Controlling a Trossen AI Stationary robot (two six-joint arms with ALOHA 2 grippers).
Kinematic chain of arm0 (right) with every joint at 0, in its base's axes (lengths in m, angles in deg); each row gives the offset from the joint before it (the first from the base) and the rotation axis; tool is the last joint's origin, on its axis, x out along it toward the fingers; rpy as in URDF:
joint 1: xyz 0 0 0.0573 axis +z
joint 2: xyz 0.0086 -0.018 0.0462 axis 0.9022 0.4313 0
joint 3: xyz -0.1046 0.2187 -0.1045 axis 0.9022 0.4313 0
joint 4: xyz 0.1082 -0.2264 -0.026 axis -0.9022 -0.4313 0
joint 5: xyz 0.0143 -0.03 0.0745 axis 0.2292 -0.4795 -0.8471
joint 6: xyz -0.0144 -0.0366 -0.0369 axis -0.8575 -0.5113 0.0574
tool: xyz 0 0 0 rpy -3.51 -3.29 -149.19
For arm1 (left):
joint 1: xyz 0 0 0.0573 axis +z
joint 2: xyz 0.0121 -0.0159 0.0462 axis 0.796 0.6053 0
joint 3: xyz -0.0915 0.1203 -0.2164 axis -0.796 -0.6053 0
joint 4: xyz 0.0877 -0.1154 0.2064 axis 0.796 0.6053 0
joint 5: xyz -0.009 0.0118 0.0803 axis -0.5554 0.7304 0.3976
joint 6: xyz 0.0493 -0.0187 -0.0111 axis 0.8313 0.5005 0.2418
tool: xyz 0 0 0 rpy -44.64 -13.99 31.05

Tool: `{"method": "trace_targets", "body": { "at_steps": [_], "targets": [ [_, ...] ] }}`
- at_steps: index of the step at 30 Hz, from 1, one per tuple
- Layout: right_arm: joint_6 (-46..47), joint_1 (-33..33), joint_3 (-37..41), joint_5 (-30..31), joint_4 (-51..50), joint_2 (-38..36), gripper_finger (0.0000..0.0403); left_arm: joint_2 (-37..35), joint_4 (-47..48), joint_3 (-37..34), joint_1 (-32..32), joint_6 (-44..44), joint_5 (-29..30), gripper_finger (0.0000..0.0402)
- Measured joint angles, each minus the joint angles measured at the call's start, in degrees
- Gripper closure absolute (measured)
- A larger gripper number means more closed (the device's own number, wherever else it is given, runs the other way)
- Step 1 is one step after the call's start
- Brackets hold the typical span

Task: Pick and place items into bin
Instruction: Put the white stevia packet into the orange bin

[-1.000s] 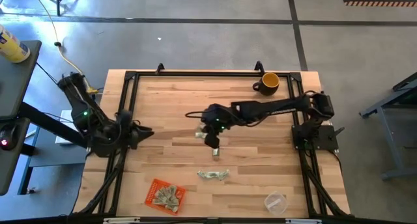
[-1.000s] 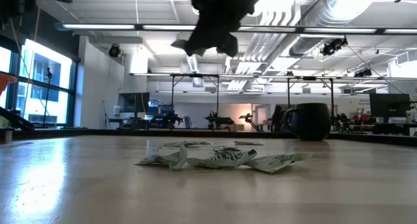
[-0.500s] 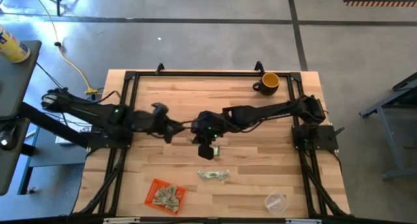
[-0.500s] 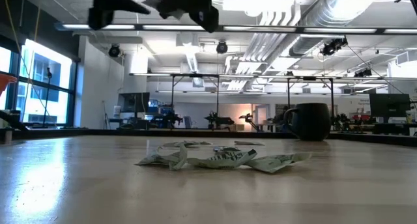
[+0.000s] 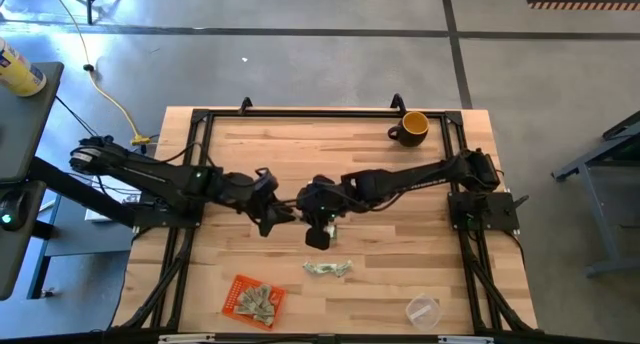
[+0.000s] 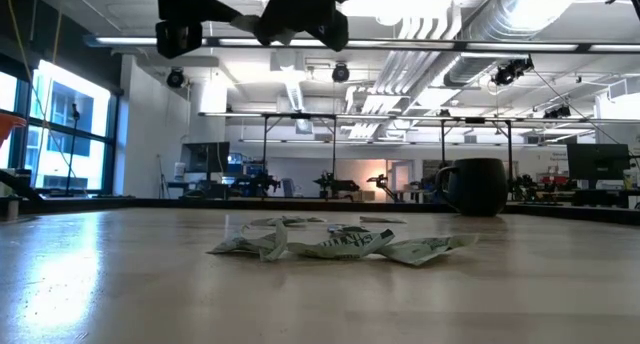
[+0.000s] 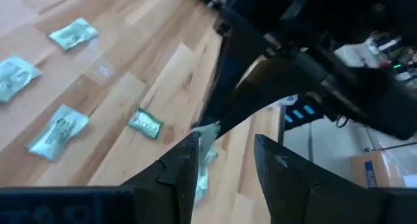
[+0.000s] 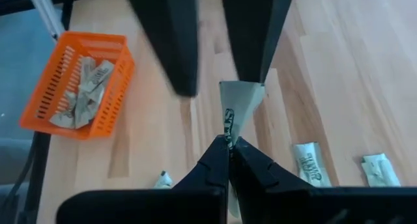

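Note:
My right gripper (image 8: 229, 146) is shut on one pale green-and-white paper piece (image 8: 238, 110), above the table's middle (image 5: 314, 222). My left gripper (image 7: 228, 162) is open and faces it (image 5: 287, 216); its two fingers stand on either side of the piece's free end. Both grippers show high up in the low view, left (image 6: 180, 32) and right (image 6: 300, 16). The orange bin (image 5: 252, 299) sits near the front edge with several pieces inside (image 8: 81, 90). More pieces (image 5: 328, 269) lie flat on the wood (image 6: 340, 246). My right gripper pinches the paper piece by its near end (image 8: 228, 138) between the two fingertips. The piece is lifted clear of the table and sticks out beyond the fingertips toward the left gripper. My left gripper: one finger (image 8: 254, 48) is right at the piece's free end (image 8: 242, 88); whether it touches, I cannot tell.
A yellow-and-black mug (image 5: 412, 127) stands at the far right corner, dark in the low view (image 6: 470, 189). A clear plastic cup (image 5: 423, 309) lies near the front right. Loose pieces (image 7: 58, 129) (image 8: 309, 162) are scattered on the wood below the grippers. A black frame (image 5: 300, 112) borders the table.
My left arm has swung out from the table's left edge toward the middle, and its open gripper now stands at the piece that the right gripper holds. My right gripper has shifted slightly toward the left, still shut on the piece.

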Motion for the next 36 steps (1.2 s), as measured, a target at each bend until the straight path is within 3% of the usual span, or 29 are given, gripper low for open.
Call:
{"method": "trace_targets", "body": {
  "at_steps": [16, 25, 30, 36],
  "targets": [
    [-0.26, -0.15, 0.0, -0.1, 0.4, -0.02, 0.0395, 4.12, -0.8, 0.0, 0.02, 4.17, -0.33, 0.023],
    [-0.99, -0.2, 0.0, 0.49, 0.19, -0.04, 0.038, 4.13, -1.33, 0.0, -0.01, 5.82, 4.69, 0.0364],
    [0.44, -0.08, -0.02, 2.08, -0.81, -0.04, 0.0338, 4.13, -1.78, 0.0, 0.02, 6.22, 6.45, 0.0362],
    [-0.36, 1.37, -0.05, 5.28, -4.38, -0.09, 0.0234, 4.11, -0.82, 0.0, 0.02, 6.62, 5.96, 0.0355]
  ]
}}
